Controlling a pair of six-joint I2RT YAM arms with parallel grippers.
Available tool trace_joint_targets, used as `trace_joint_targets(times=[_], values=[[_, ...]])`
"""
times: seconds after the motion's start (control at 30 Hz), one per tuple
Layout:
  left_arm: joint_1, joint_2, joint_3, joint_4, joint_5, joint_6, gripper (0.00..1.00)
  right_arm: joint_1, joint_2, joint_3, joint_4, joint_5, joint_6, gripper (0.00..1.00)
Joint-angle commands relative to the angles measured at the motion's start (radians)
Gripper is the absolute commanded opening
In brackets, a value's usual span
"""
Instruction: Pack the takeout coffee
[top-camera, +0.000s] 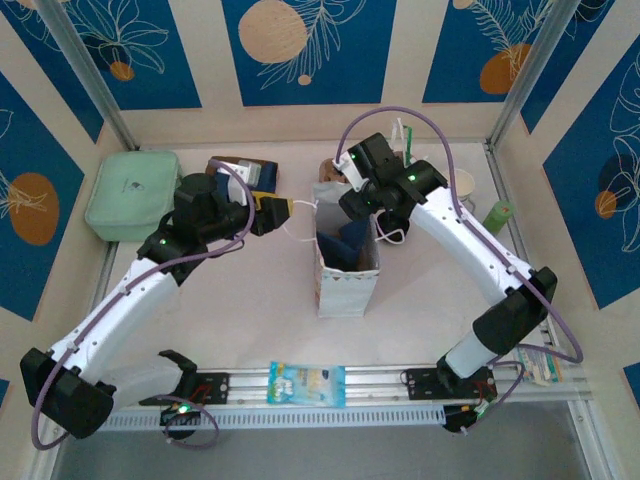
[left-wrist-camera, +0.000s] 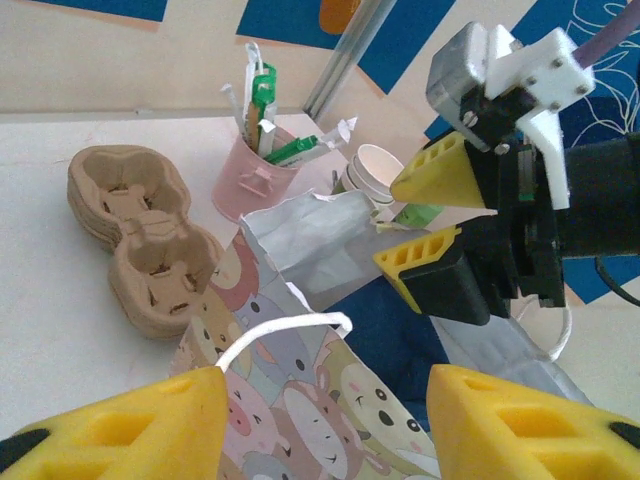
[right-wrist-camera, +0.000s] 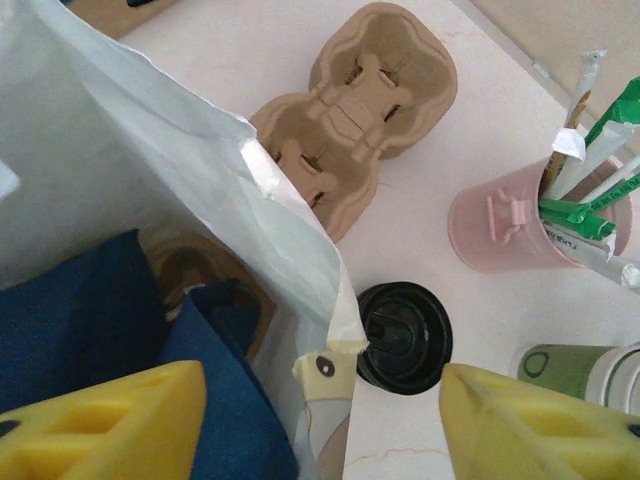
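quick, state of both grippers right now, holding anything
left gripper: open, jaws wide apart, holding nothing
right gripper: open, jaws wide apart, holding nothing

Bright, soft, even light with faint shadows; yellow foam fingertips (right-wrist-camera: 100, 420) of the right gripper (right-wrist-camera: 320, 420) blur, everything beyond them sharp.

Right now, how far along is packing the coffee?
Done: the cartoon-printed paper bag stands open, with a dark blue item inside. In hand: nothing. The left gripper is open by the bag's white handle, and the right gripper is open above the bag's rim. Left: black cup lids lie on the table outside the bag.
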Motion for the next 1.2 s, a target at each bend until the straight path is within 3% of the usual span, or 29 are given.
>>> trace_joint_targets(times=[0.0, 0.3, 0.67, 1.1, 1.17], values=[[0.017, -0.028, -0.008, -0.010, 0.023, 0.016, 0.56, 0.004, 0.020, 0.036, 0.006, 0.056, -0.034, 0.58], [0.032, -0.041, -0.025, -0.006, 0.033, 0.009, 0.56, 0.009, 0.030, 0.042, 0.061, 0.083, -0.065, 0.25], [0.042, -0.056, -0.037, -0.004, 0.040, 0.005, 0.56, 0.007, 0.037, 0.062, 0.051, 0.057, -0.045, 0.01], [0.045, -0.076, -0.046, -0.015, 0.040, 0.008, 0.56, -0.002, -0.009, 0.056, 0.069, 0.021, -0.001, 0.00], [0.045, -0.079, -0.043, -0.021, 0.035, 0.014, 0.56, -0.002, -0.011, 0.063, 0.063, 0.018, 0.007, 0.07]])
